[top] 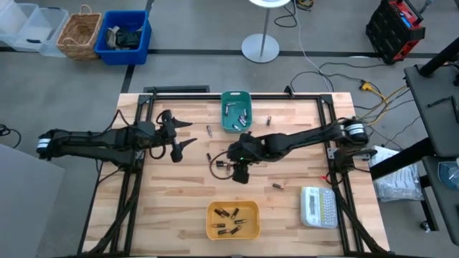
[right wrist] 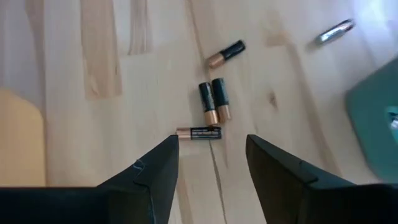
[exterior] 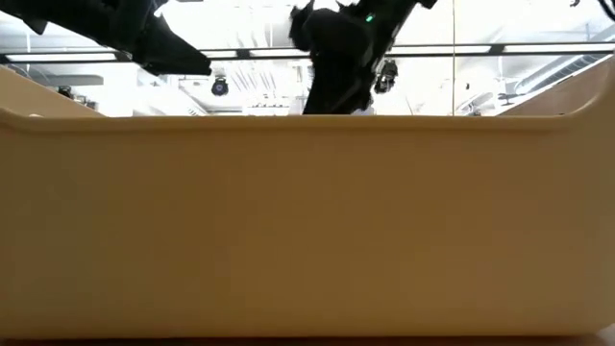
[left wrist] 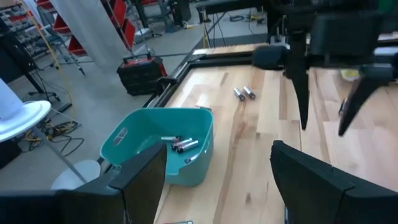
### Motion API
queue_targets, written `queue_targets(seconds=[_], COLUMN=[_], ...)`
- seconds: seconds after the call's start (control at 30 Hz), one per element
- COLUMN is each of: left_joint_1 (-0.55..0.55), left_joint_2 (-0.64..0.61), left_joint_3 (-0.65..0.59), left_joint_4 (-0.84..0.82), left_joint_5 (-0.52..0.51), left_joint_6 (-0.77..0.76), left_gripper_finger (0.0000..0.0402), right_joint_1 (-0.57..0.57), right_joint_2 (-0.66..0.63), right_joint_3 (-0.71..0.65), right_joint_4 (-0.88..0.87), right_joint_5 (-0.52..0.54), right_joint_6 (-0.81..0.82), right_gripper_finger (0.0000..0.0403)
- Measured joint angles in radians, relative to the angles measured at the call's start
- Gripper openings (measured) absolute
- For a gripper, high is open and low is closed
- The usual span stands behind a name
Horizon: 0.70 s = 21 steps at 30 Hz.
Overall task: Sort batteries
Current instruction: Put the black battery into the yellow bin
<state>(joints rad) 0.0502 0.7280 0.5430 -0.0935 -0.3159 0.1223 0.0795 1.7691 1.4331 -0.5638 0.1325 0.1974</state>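
Black-and-copper batteries (right wrist: pixel 214 99), labels unreadable

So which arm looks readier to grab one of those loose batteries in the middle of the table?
Probably the right. Its gripper hangs open directly over a small cluster of batteries, one lying just ahead of the fingers. The left gripper waits off to the side, open, away from them.

A lab or workshop: a wooden table (top: pixel 179 193) in a black frame (top: pixel 315 97) stands on grey floor, with cables (top: pixel 337 72) trailing, a red-and-black toolbox (top: pixel 396 29), a small white pedestal table, storage bins (top: pixel 125 36) and red shelving (left wrist: pixel 93 25) beyond.
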Motion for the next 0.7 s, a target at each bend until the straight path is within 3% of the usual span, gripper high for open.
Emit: queue_targets(seconds=[0.23,0.7], left_joint_1=[0.0,0.0], left_joint_2=[0.0,0.005], left_joint_3=[0.0,0.0], left_joint_4=[-0.023,-0.035], left_joint_5=[0.0,-0.017], left_joint_6=[0.0,0.0], left_gripper_finger=[0.0263,0.0263], right_joint_1=[0.0,0.001], right_joint_2=[0.122,0.245], right_joint_3=[0.058,0.064], right_joint_4=[-0.016,0.003], right_joint_5=[-0.064,0.006], right_joint_6=[0.0,0.021], right_gripper_finger=[0.0212,0.026])
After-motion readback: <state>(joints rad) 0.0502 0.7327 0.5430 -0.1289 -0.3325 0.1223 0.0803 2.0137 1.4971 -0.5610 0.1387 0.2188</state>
